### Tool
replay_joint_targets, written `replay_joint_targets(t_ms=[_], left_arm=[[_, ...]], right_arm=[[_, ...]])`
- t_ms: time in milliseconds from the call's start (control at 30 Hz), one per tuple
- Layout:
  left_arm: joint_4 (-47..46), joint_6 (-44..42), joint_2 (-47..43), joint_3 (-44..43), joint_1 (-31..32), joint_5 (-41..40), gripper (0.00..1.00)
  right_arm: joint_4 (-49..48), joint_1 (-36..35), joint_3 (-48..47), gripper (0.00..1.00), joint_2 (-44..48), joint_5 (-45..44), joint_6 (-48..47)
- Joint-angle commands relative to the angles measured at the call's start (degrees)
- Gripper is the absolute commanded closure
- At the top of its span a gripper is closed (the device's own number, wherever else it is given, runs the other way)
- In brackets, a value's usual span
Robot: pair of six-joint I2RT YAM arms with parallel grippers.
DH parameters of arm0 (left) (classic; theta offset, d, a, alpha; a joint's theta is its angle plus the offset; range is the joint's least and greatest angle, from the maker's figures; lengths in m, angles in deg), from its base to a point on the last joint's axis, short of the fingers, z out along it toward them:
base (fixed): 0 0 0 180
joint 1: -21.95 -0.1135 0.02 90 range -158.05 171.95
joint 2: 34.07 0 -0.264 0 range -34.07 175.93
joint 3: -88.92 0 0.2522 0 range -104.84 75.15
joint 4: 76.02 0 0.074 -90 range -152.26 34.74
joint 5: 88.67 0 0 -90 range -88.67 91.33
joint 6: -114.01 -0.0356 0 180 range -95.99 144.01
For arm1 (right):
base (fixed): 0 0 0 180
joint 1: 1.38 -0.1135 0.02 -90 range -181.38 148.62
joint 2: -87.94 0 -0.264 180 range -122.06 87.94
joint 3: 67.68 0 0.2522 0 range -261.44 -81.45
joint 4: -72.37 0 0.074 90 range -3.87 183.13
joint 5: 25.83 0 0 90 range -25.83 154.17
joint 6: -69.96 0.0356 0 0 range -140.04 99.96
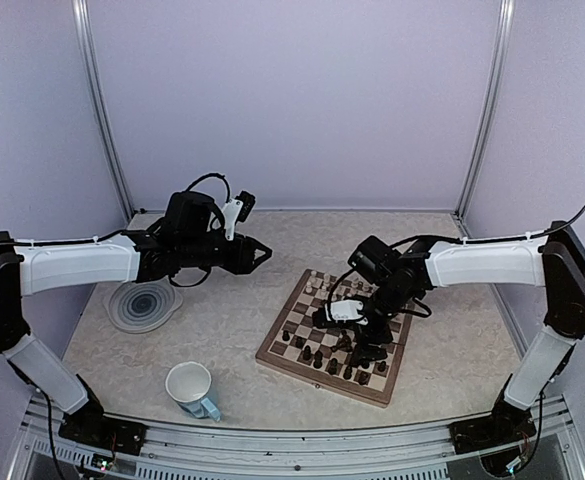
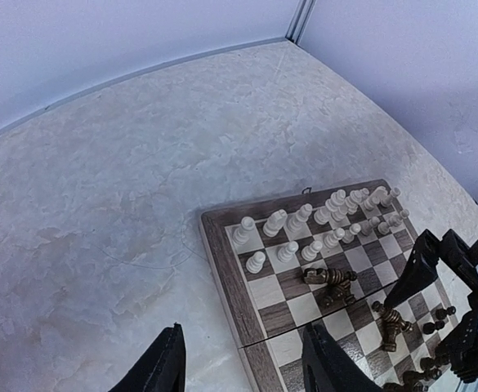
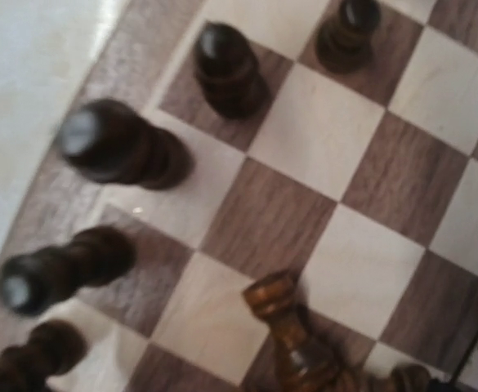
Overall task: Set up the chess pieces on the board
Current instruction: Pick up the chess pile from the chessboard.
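Observation:
The board [image 1: 275,348] lies right of centre, and its border shows in the left wrist view [image 2: 222,261]. Cream-white pieces [image 2: 304,219] stand in two rows on its far side [image 1: 324,287]. Dark pieces [image 1: 317,355] stand along its near side, and a few dark ones lie fallen mid-board [image 2: 330,279]. My right gripper [image 1: 365,345] is low over the near part of the board, open above a dark brown piece [image 3: 292,327]; its fingers are hidden. Standing dark pieces [image 3: 226,65] surround it. My left gripper [image 2: 243,367] is open and empty, above the table left of the board [image 1: 257,255].
A round grey swirl plate [image 1: 144,303] lies at the left. A white mug [image 1: 190,388] stands near the front edge. The right arm [image 2: 467,327] shows at the right edge of the left wrist view. Frame posts stand at the back corners.

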Motion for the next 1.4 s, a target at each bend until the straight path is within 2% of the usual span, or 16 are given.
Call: replay_joint_targets(t_ms=[0,133,267,533,633,700,767,833,933,1033,1167,1367], left_arm=[[0.22,-0.88,0.80,-2.18,0.33,0.80,0.51],[0.22,-0.90,0.92,-2.22,0.42,0.90,0.51],[0.22,-0.97,1.03,-2.26,0.42,0.88,0.51],[0.40,-1.32,1.21,-2.40,0.42,0.63,0.51],[0.43,-1.62,1.23,-2.37,0.38,0.23,0.51],[0.36,-1.39,1.16,-2.23,0.10,-0.79,0.50],[-0.03,-0.16,0.97,-1.82,-0.64,-1.66,0.45],[-0.51,1.56,0.48,-1.38,-1.59,-3.20,0.23],[-2.22,2.07,-0.79,0.11,-2.42,-4.04,0.21],[-2.24,1.81,-1.37,0.11,-2.48,-4.24,0.22],[-2.17,1.85,-0.92,-0.05,-2.47,-4.10,0.25],[-1.62,1.63,-0.08,-0.59,-2.48,-3.40,0.26]], right_arm=[[-3.14,0.33,-1.56,0.01,-1.48,-1.63,3.19],[-4.35,0.32,-1.73,0.01,-2.45,-4.34,4.17],[-4.51,0.37,-1.64,0.01,-1.56,-3.48,4.23],[-1.56,1.55,-1.24,0.01,4.04,-7.15,-0.25],[-5.00,3.07,-1.88,0.01,8.43,-10.53,0.28],[-11.11,4.92,-1.56,0.01,12.33,-12.45,3.67],[-11.90,9.09,-3.98,0.01,12.67,-8.09,9.00],[-6.47,11.75,-7.36,0.01,9.36,-1.34,10.17],[-2.40,11.17,-7.32,0.20,5.73,2.01,9.52],[-3.51,9.20,-2.63,0.29,4.77,2.34,8.98],[-2.22,6.16,-0.96,0.42,2.02,2.20,9.13],[-1.91,3.52,-0.13,0.39,-1.04,1.58,9.57]])
